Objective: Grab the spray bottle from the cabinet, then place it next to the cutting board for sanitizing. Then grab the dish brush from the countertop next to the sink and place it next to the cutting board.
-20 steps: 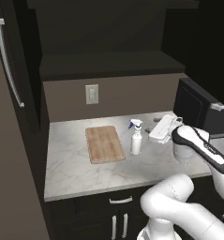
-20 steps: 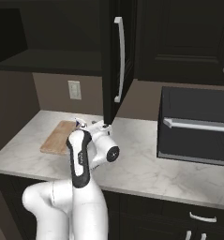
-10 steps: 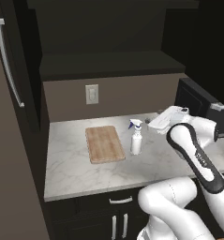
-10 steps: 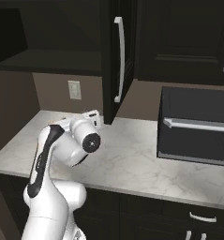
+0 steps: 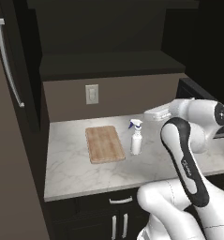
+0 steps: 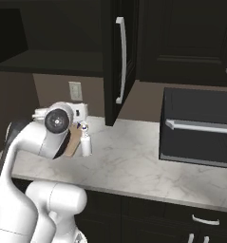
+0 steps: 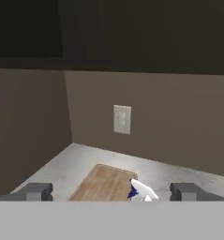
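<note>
The spray bottle [image 5: 136,139] stands upright on the countertop [image 5: 85,173], just right of the cutting board [image 5: 105,144]. My gripper [image 5: 149,114] hovers above and slightly short of the bottle, apart from it, pointing toward the back wall. In the hand view its fingers [image 7: 36,191] stand wide open with nothing between them. The bottle's nozzle [image 7: 142,191] and the cutting board [image 7: 103,183] lie below and ahead. From the right base, the bottle [image 6: 86,143] shows beside my arm, which covers most of the board [image 6: 75,141]. The dark cabinet [image 5: 108,65] rises over the counter. Dish brush and sink are out of view.
A cabinet door with a silver bar handle [image 6: 120,59] hangs open above the counter. A black countertop oven [image 6: 200,128] stands at the right. A wall outlet [image 5: 92,93] sits behind the board. My own elbow [image 5: 183,150] looms over the counter's right part.
The arm has folded back toward the base and the hand has risen a little above the spray bottle. The bottle and the board have stayed put.
</note>
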